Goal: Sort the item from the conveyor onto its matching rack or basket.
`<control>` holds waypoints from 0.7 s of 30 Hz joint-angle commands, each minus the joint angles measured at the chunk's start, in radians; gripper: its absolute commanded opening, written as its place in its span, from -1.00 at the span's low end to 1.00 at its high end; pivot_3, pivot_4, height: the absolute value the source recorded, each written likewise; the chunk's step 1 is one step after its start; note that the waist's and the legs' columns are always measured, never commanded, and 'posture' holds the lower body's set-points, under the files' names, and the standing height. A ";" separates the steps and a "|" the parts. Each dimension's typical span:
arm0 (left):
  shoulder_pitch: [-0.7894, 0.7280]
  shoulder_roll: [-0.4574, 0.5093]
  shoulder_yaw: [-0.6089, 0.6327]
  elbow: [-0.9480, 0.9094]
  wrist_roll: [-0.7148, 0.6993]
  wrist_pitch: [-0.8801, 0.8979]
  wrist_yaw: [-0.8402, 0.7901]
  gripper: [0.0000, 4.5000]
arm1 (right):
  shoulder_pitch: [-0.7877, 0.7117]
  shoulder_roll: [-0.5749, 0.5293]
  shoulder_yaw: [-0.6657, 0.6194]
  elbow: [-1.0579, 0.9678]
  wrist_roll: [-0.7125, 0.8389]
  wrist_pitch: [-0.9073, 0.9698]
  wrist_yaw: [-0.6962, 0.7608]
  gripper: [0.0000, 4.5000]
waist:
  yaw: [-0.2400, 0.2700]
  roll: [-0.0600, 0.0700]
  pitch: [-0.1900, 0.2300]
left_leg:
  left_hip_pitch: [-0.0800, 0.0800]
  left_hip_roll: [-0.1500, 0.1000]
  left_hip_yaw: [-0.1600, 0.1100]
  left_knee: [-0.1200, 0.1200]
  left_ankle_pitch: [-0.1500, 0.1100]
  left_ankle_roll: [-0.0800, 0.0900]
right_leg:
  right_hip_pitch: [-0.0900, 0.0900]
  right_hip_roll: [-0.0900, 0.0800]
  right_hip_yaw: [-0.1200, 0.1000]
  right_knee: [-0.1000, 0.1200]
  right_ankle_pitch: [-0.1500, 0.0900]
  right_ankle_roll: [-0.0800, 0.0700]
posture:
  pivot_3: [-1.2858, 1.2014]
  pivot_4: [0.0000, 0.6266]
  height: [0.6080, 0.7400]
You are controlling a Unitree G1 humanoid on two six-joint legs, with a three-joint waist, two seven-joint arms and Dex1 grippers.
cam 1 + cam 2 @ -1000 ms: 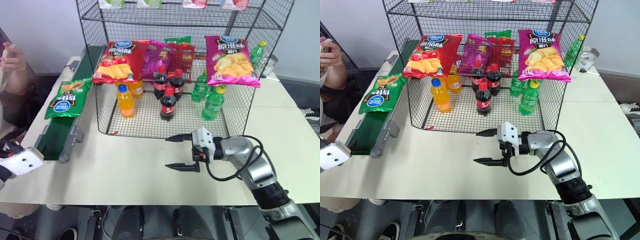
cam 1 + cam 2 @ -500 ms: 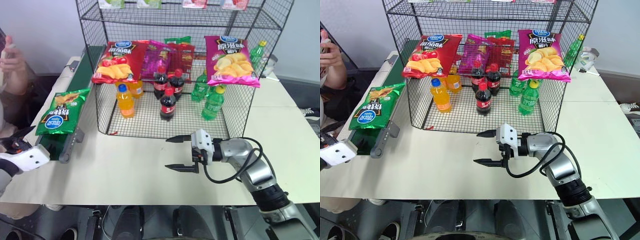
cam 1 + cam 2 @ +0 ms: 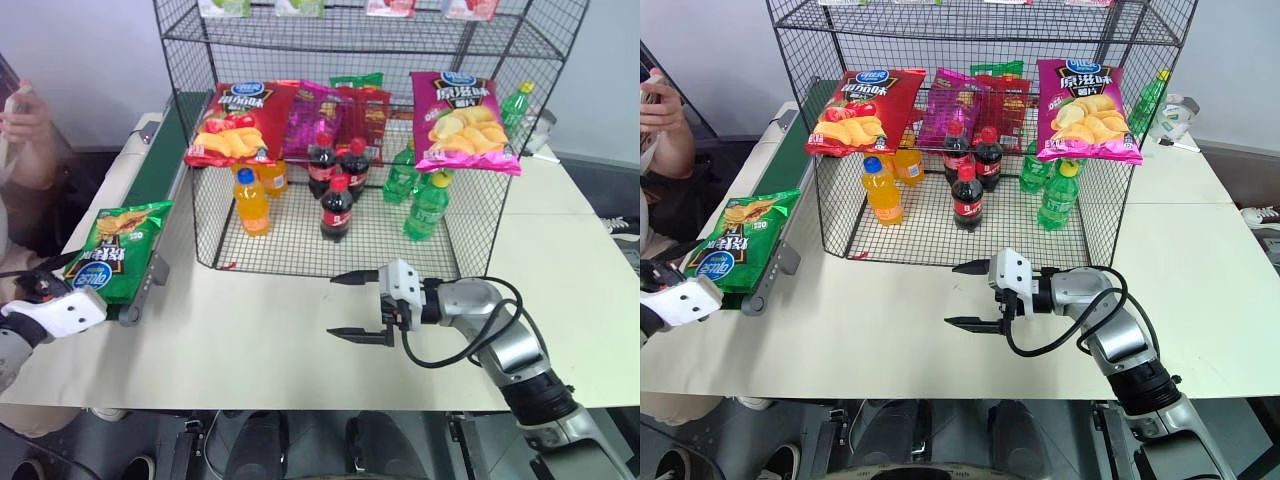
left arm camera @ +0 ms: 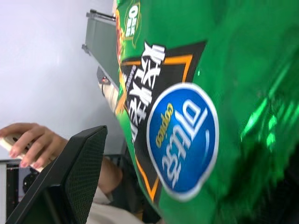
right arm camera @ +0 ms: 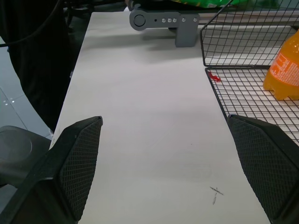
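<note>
Moved: the green chip bag has travelled down the conveyor to its near end.
Left gripper: fingers spread, just beside the bag's near edge, not gripping.
Right gripper: fingers apart over the table, well apart from the bag.
Rack: beside the belt.

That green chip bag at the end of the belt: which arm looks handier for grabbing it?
The left. Its open left gripper sits right beside the green chip bag; the open right gripper hovers over the table, well away from it.
</note>
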 commanded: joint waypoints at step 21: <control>-0.030 -0.018 0.049 -0.067 -0.365 0.057 -0.138 -0.96 | -0.009 0.014 0.004 -0.027 -0.009 -0.024 -0.025 1.00 | 0.000 0.000 0.000 | 0.000 0.000 0.000 0.001 0.000 0.000 | -0.001 0.000 -0.001 0.003 0.000 0.000 | 0.03 -0.52 0.98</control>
